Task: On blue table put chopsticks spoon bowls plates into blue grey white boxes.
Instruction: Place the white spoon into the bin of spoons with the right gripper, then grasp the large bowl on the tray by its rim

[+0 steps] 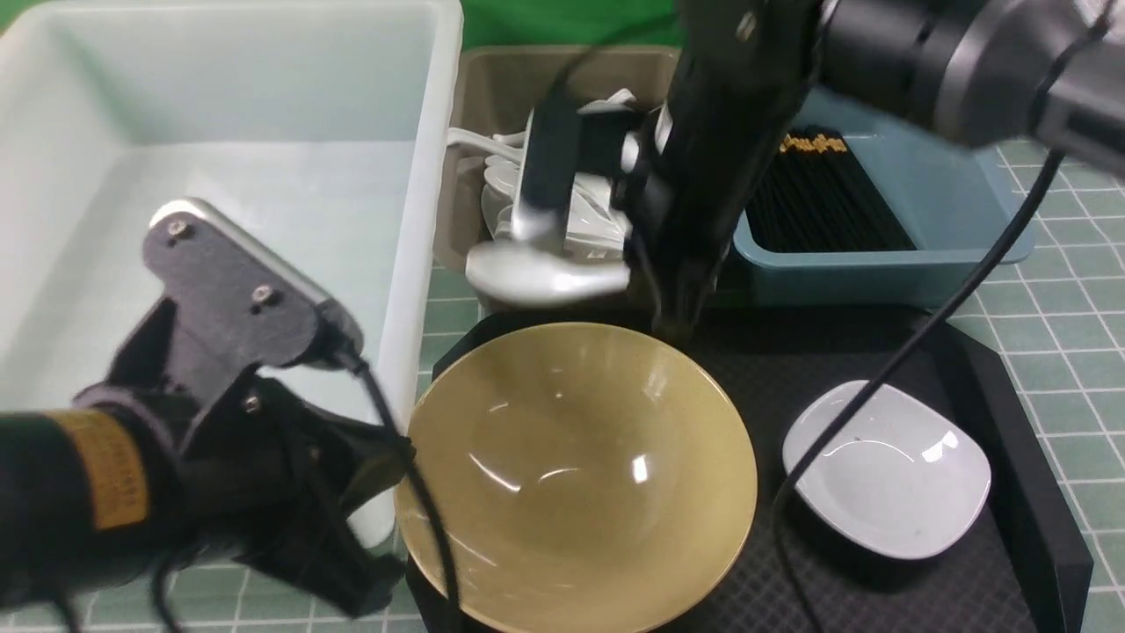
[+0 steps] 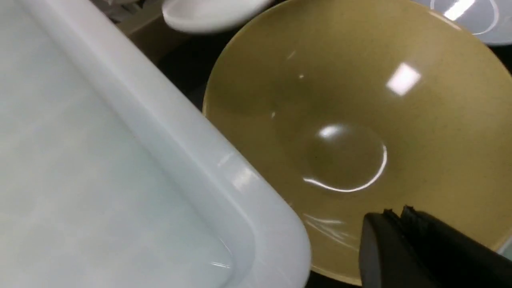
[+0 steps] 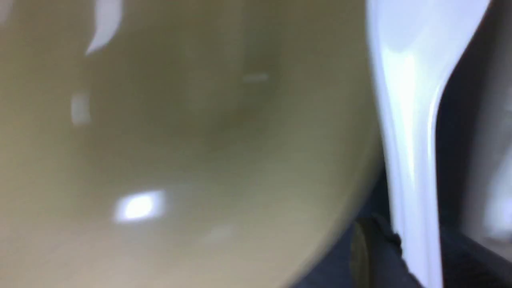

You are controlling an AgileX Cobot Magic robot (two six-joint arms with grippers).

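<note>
Toward far desk [image 1: 1077,352] edge: grey box [image 1: 571,63], past my spoon [image 1: 545,276]
Spoon: points left
Right fingers [image 3: 416,240]: pinching it
Left fingers [image 2: 399,214]: pressed together

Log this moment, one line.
right gripper: gripping white spoon | left gripper: shut, empty | beige bowl: on black tray
</note>
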